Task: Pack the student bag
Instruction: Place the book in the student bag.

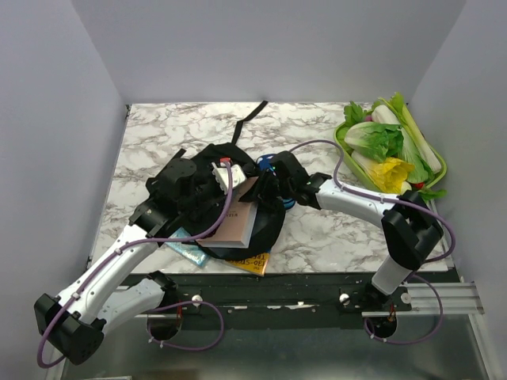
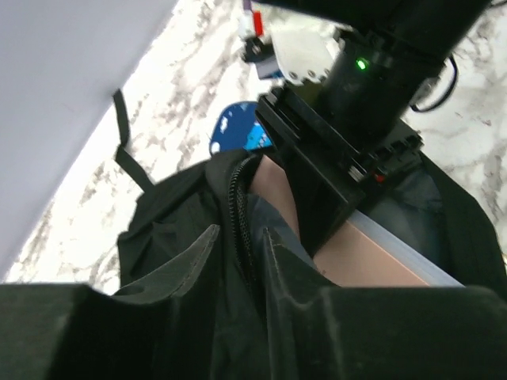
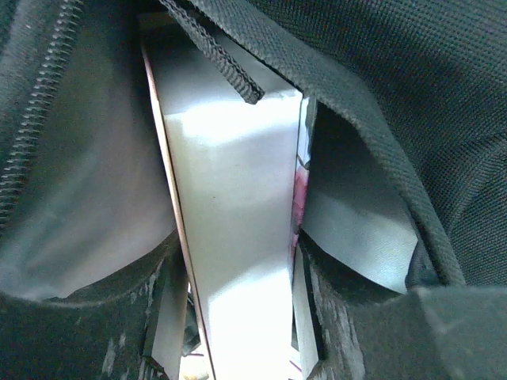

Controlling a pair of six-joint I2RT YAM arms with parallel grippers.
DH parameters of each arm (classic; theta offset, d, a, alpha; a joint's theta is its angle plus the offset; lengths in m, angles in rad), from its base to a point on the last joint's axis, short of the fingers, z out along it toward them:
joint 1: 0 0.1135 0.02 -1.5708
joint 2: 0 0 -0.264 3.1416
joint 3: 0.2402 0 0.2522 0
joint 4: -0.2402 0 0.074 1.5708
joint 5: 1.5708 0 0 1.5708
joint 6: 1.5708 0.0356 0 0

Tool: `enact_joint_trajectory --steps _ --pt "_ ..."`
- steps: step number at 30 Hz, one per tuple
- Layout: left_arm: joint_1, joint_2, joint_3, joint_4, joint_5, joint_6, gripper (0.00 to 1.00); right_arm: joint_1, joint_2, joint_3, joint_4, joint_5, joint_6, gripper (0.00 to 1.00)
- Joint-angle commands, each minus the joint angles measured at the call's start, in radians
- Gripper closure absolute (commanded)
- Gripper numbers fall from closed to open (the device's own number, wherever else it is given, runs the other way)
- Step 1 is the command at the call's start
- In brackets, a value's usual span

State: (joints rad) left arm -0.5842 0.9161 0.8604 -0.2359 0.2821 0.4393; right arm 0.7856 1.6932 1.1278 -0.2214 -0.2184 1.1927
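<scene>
From above, we see the student bag [image 1: 272, 227] mid-table [image 1: 333, 237], a book [image 1: 238, 222] poking out at 6 o'clock. Left wrist: the left gripper [image 2: 242, 249] has its fingers parted around the zipper edge [image 2: 236, 198]. Right wrist: the right gripper [image 3: 238, 340] straddles the book's pages, and it pinches the book.

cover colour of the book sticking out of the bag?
Pinkish tan; the book shows best in the top external view.

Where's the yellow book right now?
Top view, centre: the yellow book pokes out from under the near edge of the backpack, just right of a teal item.
</scene>
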Motion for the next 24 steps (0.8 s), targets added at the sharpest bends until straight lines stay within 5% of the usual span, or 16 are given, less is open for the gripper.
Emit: enact_joint_trajectory --steps 1,3,4,7,12,17,24 --pt "-0.017 -0.023 0.045 -0.210 0.028 -0.034 0.59 0.014 -0.023 -0.034 0.057 0.011 0.021 0.59" --pt "-0.022 -0.034 0.014 -0.282 0.034 -0.062 0.46 0.012 -0.015 -0.037 0.085 0.005 0.027 0.64" --pt "-0.023 -0.045 -0.001 -0.296 0.037 -0.070 0.27 0.014 -0.015 -0.042 0.094 0.001 0.030 0.65" --pt "-0.039 -0.104 -0.052 -0.309 0.051 -0.091 0.01 0.012 -0.021 -0.052 0.114 0.011 0.038 0.73" --pt "-0.098 -0.161 -0.064 -0.330 0.052 -0.169 0.01 0.012 -0.026 -0.056 0.117 0.024 0.041 0.74" --pt "-0.239 -0.174 -0.095 -0.269 -0.096 -0.310 0.01 0.015 -0.041 -0.062 0.116 0.047 0.039 0.75" --pt "-0.253 -0.157 -0.095 -0.301 -0.177 -0.395 0.01 0.014 -0.043 -0.057 0.117 0.056 0.041 0.77"
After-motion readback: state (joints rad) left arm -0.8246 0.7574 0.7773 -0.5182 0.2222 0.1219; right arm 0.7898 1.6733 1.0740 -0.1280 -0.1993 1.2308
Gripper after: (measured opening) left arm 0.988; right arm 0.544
